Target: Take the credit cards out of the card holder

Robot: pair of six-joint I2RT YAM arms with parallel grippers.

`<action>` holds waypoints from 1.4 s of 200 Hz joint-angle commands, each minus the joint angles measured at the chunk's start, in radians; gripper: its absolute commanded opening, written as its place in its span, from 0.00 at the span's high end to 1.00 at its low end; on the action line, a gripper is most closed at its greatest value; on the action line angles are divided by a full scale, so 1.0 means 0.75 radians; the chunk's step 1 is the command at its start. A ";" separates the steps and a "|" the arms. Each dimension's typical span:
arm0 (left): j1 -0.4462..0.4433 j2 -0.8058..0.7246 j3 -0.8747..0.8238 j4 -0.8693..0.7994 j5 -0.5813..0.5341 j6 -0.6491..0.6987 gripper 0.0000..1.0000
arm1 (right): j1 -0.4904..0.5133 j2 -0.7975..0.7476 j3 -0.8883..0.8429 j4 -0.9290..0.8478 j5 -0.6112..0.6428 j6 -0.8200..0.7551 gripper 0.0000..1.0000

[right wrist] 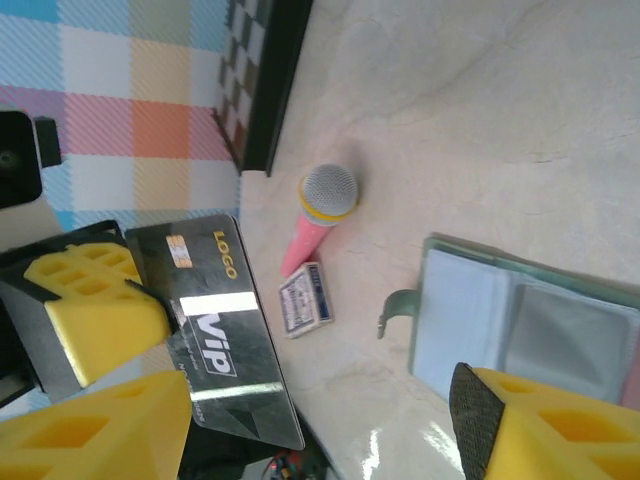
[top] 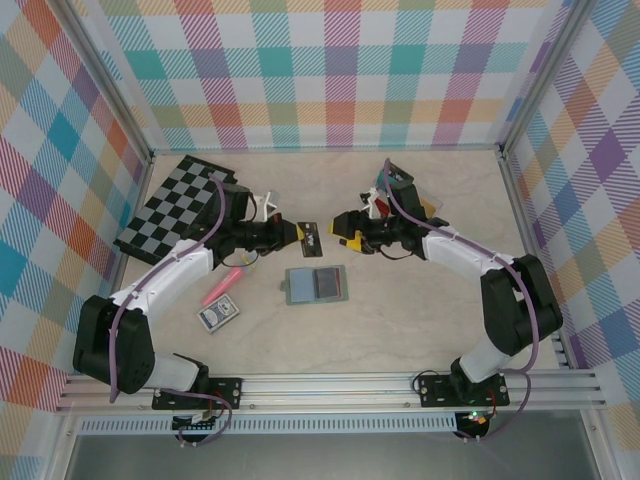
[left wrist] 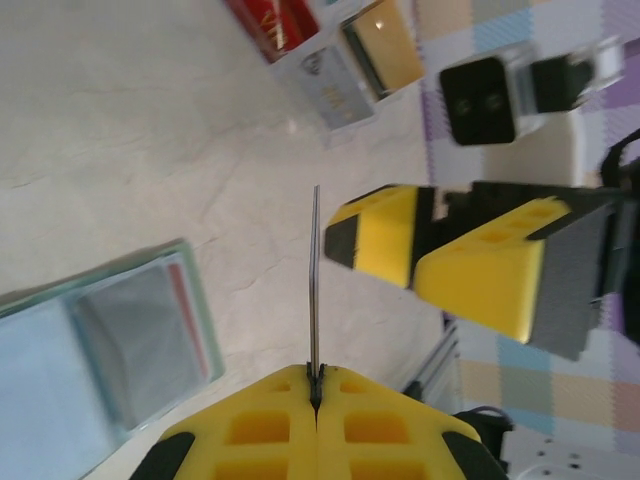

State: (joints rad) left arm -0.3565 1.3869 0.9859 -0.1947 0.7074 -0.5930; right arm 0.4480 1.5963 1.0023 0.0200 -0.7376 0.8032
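The card holder (top: 315, 284) lies open and flat on the table, grey-green with clear slots; it also shows as the card holder (left wrist: 110, 350) and the card holder (right wrist: 520, 320). Just above and behind it my left gripper (top: 298, 236) is shut on a dark credit card (top: 311, 238). That card stands edge-on (left wrist: 314, 280) between my left gripper's (left wrist: 316, 375) closed yellow fingers. In the right wrist view it is a dark "VIP" card (right wrist: 215, 330). My right gripper (top: 340, 236) faces it from the right, open and apart from the card. My right gripper (right wrist: 320, 440) holds nothing.
A checkered board (top: 175, 205) lies at the back left. A pink microphone (top: 222, 285) and a blue playing-card pack (top: 217, 316) sit left of the holder. A clear tray (top: 400, 190) behind the right arm holds a red card (left wrist: 270, 20) and a gold card (left wrist: 385, 45).
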 commanded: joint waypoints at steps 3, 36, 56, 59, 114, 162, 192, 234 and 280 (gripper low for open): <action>0.022 -0.016 0.039 0.233 0.089 -0.160 1.00 | 0.000 -0.033 -0.009 0.253 -0.203 0.147 0.30; 0.023 -0.004 0.032 0.337 0.093 -0.266 1.00 | -0.010 -0.020 -0.018 0.350 -0.254 0.222 0.34; 0.022 0.001 0.029 0.365 0.090 -0.300 1.00 | -0.010 -0.023 -0.025 0.393 -0.269 0.251 0.40; 0.021 0.002 0.028 0.367 0.090 -0.303 1.00 | -0.009 -0.024 -0.028 0.401 -0.272 0.256 0.41; 0.021 0.002 0.019 0.352 0.060 -0.313 1.00 | -0.010 -0.031 -0.068 0.508 -0.268 0.338 0.65; 0.022 0.014 0.018 0.309 0.059 -0.302 0.95 | -0.009 -0.046 -0.057 0.439 -0.239 0.296 0.91; 0.023 -0.007 0.053 0.080 -0.110 -0.197 0.74 | -0.010 -0.101 -0.013 0.198 -0.116 0.140 1.00; 0.029 -0.021 0.108 -0.226 -0.372 -0.088 0.37 | -0.011 -0.157 0.171 -0.315 0.165 -0.172 1.00; 0.031 -0.026 0.126 -0.406 -0.575 0.015 0.13 | -0.010 -0.047 0.513 -0.848 0.584 -0.462 1.00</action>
State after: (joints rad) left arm -0.3500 1.3918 1.0595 -0.3782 0.3943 -0.6563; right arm 0.4446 1.5169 1.2575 -0.3283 -0.5232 0.6415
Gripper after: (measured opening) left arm 0.847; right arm 0.040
